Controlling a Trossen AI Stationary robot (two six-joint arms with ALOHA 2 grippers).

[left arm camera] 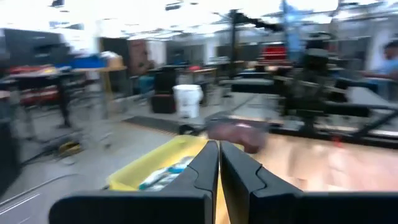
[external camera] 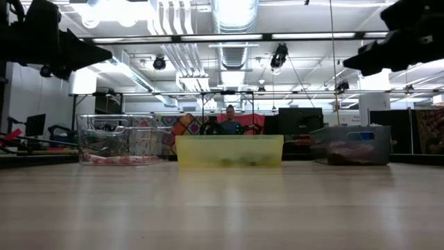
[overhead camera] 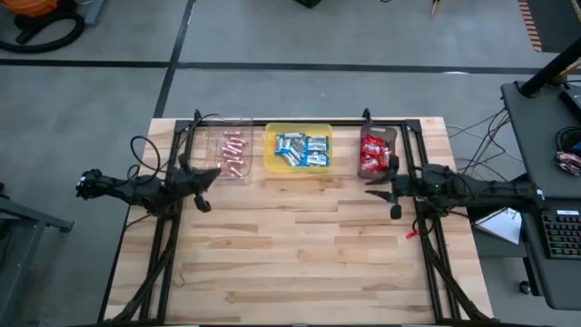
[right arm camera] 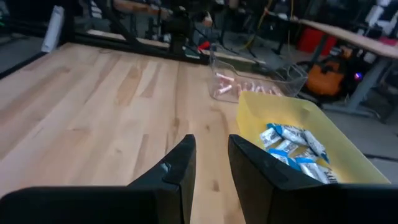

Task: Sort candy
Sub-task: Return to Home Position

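Found blue-and-white wrapped bars [overhead camera: 301, 150] in yellow rectangular plastic tray [overhead camera: 298, 129] on pale wooden table [overhead camera: 300, 254]. Found thin pinkish sticks [overhead camera: 234, 153] in clear plastic tray [overhead camera: 216, 136] just left of yellow tray; red packets [overhead camera: 372, 156] in dark tray [overhead camera: 381, 133] just right of it. Noted left gripper [left arm camera: 217, 144] raised, left of yellow tray, fingers pressed together. Noted right gripper [right arm camera: 211, 142] raised, right of yellow tray, fingers slightly spread.

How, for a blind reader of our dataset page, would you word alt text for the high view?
Three trays line the far edge of the wooden table: a clear tray of pinkish sticks, a yellow tray of blue-and-white bars, a dark tray of red packets. The left gripper and right gripper hover empty in front of the outer trays.
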